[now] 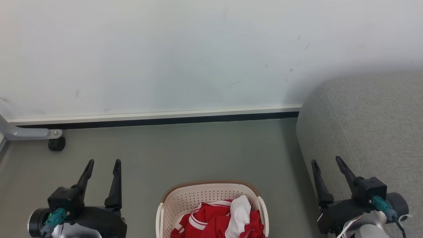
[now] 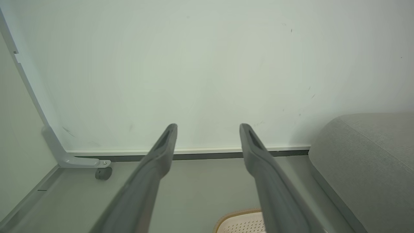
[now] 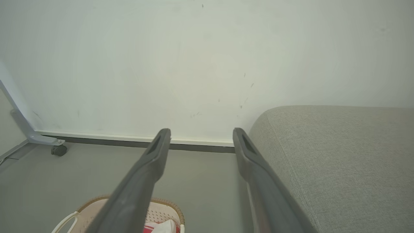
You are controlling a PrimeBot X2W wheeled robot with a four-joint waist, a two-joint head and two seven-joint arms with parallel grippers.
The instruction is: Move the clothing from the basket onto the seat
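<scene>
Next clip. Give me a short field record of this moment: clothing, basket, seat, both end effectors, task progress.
clothing: red with white stripes, plus a white cloth piece, heaped in the basket
basket: cream, brown rim, on the floor between the arms
seat: grey, on the robot's right of the basket
left end effector: open, holding nothing
right end effector: open, holding nothing, in front of the seat's edge
progress: nothing grasped yet

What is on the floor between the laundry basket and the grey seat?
Only bare grey floor separates the basket from the seat, seen in the head view.
</scene>
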